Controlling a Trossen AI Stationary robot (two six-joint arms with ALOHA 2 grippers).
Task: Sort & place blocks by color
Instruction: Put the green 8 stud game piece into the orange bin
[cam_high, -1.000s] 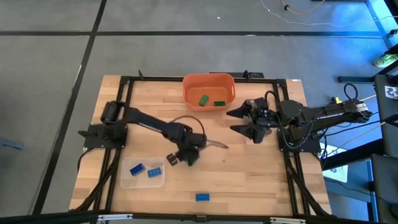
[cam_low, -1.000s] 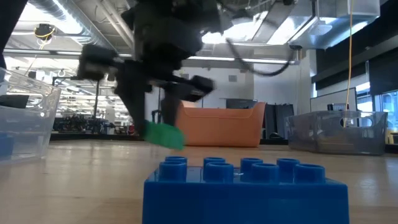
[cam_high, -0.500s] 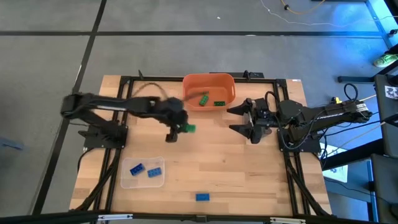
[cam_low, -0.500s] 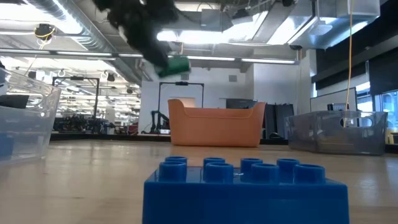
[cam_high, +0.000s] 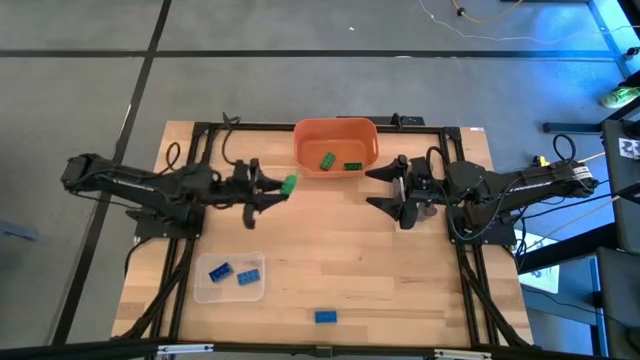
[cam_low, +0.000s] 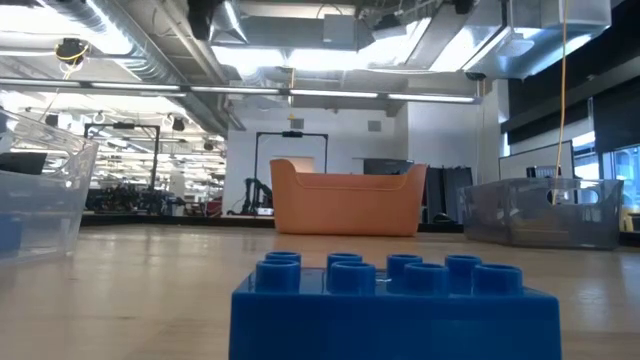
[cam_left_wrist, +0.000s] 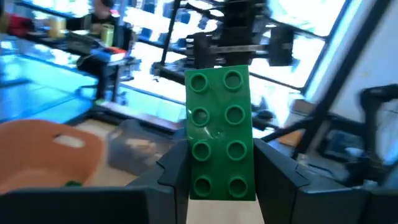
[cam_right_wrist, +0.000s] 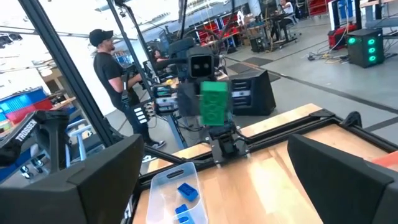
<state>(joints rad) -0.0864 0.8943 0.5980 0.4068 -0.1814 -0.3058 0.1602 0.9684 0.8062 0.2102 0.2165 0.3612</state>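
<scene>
My left gripper (cam_high: 280, 187) is shut on a green studded block (cam_high: 289, 184), held in the air just left of the orange bowl (cam_high: 336, 131). The block (cam_left_wrist: 221, 134) fills the left wrist view and also shows as the green block (cam_right_wrist: 215, 102) in the right wrist view. Two more green blocks (cam_high: 327, 159) (cam_high: 353, 166) lie in the bowl. Two blue blocks (cam_high: 219, 270) (cam_high: 249, 277) lie in a clear tray (cam_high: 231, 292). Another blue block (cam_high: 325, 316) rests flat on the table near its near edge. My right gripper (cam_high: 383, 190) waits open right of the bowl. My left gripper pinches the green block between its two fingers (cam_left_wrist: 174, 168), which lie on the block's two long sides at the end nearest the wrist (cam_left_wrist: 221, 183). The fingers reach roughly level toward the table's right. The block is lifted clear and sticks out forward past the fingertips, studs facing the wrist camera.
In the low view the near blue block (cam_low: 395, 305) stands in front, the orange bowl (cam_low: 345, 200) behind it, and clear trays at left (cam_low: 40, 200) and right (cam_low: 545, 212). A person (cam_right_wrist: 112, 68) stands beyond the table's left side. Bare wood lies between the arms.
My left gripper has risen from the middle of the table and moved toward the far edge and the left, carrying the green block up beside the orange bowl. The block has left the low view through its top. The right arm has kept still.
</scene>
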